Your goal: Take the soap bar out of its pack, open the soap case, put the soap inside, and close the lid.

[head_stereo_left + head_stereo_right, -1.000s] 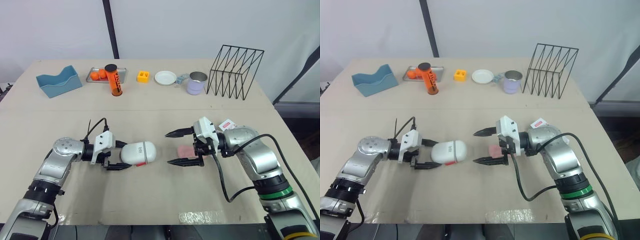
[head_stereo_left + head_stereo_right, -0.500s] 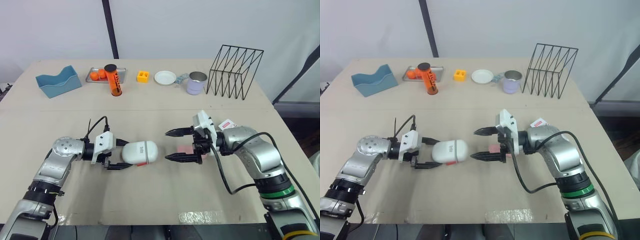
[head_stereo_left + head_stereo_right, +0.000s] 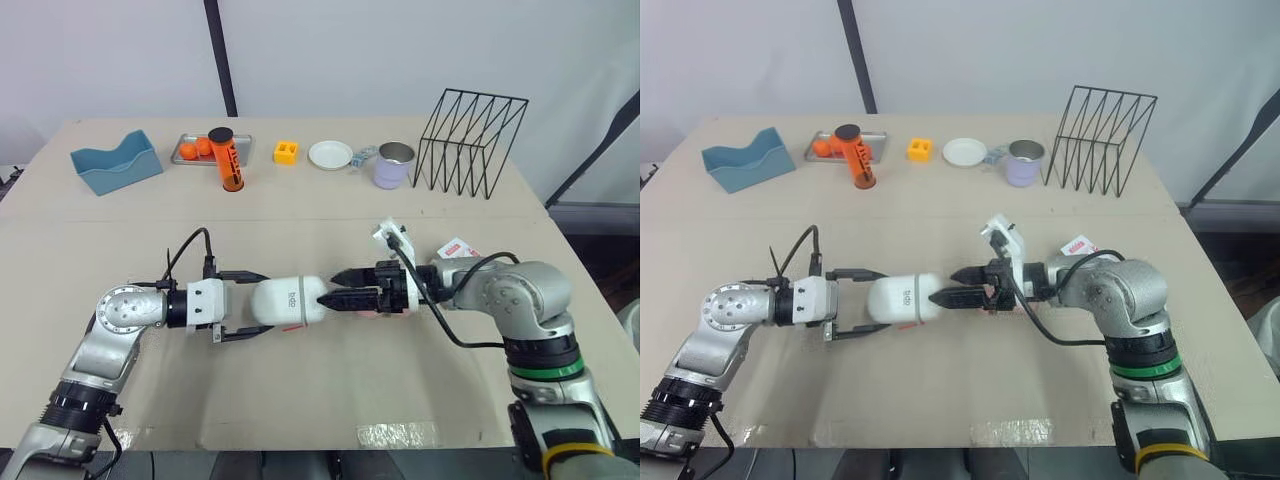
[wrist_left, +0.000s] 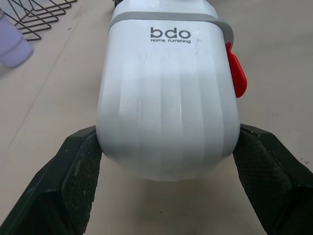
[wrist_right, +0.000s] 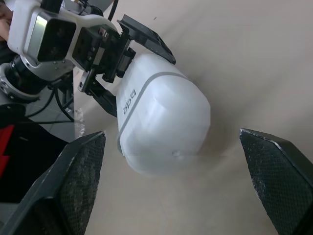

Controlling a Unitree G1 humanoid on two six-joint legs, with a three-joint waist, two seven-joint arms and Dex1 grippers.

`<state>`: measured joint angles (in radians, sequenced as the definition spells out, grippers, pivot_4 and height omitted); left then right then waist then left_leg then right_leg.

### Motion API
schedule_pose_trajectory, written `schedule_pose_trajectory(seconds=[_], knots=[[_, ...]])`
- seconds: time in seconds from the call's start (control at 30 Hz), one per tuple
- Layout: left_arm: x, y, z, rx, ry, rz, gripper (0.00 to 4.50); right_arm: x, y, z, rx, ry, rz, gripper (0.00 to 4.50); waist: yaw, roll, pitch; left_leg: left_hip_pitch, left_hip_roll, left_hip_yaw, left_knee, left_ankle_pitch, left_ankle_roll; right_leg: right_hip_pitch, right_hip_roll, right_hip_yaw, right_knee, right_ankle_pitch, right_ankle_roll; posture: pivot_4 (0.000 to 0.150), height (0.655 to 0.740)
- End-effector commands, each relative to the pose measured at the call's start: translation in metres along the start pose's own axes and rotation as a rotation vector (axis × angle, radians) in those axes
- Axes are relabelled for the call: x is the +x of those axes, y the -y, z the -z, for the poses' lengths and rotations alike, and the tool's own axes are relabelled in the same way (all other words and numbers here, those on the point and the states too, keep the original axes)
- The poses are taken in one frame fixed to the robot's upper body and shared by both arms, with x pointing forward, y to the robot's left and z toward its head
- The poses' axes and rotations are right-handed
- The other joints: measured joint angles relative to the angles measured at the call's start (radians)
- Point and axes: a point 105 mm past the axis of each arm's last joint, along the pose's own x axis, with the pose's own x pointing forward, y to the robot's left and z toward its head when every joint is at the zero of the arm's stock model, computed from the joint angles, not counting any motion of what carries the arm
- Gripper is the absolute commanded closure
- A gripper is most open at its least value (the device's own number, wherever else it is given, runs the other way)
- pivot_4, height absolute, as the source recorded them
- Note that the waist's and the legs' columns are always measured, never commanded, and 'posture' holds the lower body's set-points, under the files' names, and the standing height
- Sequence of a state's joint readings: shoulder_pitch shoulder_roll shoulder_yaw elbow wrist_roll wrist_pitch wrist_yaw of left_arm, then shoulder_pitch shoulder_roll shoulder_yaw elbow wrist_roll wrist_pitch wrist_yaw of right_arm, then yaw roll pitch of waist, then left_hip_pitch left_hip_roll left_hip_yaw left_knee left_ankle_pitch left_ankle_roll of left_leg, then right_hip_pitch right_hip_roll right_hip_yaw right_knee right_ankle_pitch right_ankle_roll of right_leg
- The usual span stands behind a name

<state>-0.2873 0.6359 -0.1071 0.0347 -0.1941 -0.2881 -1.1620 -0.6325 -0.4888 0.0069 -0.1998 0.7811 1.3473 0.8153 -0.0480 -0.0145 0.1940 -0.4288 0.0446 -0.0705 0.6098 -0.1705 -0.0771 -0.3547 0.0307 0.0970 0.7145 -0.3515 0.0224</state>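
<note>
The white soap case (image 3: pixel 287 300) is held closed just above the table, its red latch (image 4: pixel 235 77) on one side. My left gripper (image 3: pixel 262 304) is shut on the case, a finger pressed on each side (image 4: pixel 78 176). My right gripper (image 3: pixel 330 287) is open, its fingertips just at the case's right end; in the right wrist view the case (image 5: pixel 164 122) sits between and ahead of the spread fingers (image 5: pixel 73 186). A bit of the pink soap bar (image 3: pixel 989 304) shows on the table behind the right fingers. The red-and-white soap pack (image 3: pixel 455 248) lies beyond the right wrist.
Along the far edge stand a blue holder (image 3: pixel 117 162), a metal tray with oranges (image 3: pixel 198 149), an orange bottle (image 3: pixel 229 160), a yellow block (image 3: pixel 287 152), a white plate (image 3: pixel 331 155), a lilac mug (image 3: pixel 394 166) and a black wire rack (image 3: pixel 470 145).
My right gripper has turned almost in place. My left arm has stretched right, carrying the case slightly right.
</note>
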Motion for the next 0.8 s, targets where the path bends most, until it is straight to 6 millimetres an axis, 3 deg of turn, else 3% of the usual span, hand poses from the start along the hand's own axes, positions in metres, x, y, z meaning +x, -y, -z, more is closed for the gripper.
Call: schedule_pose_trajectory(seconds=[0.03,0.8], knots=[[0.0008,-0.006,-0.0132,0.089,0.029,-0.039,0.61,-0.0027,-0.0108,-0.0107,0.042,0.019,-0.041,0.0,0.0,0.0,0.0,0.0,0.0,0.0,0.0,0.0,0.0,0.0,0.0,0.0,0.0,0.0,0.0,0.15,0.74],[0.0078,-0.0053,-0.0163,0.124,0.041,-0.043,0.61,-0.0001,-0.0061,-0.0033,0.198,-0.006,-0.035,0.0,-0.001,0.0,0.0,-0.002,0.0,0.0,0.0,0.0,0.0,-0.002,0.001,0.0,0.0,0.0,0.0,0.15,0.74]])
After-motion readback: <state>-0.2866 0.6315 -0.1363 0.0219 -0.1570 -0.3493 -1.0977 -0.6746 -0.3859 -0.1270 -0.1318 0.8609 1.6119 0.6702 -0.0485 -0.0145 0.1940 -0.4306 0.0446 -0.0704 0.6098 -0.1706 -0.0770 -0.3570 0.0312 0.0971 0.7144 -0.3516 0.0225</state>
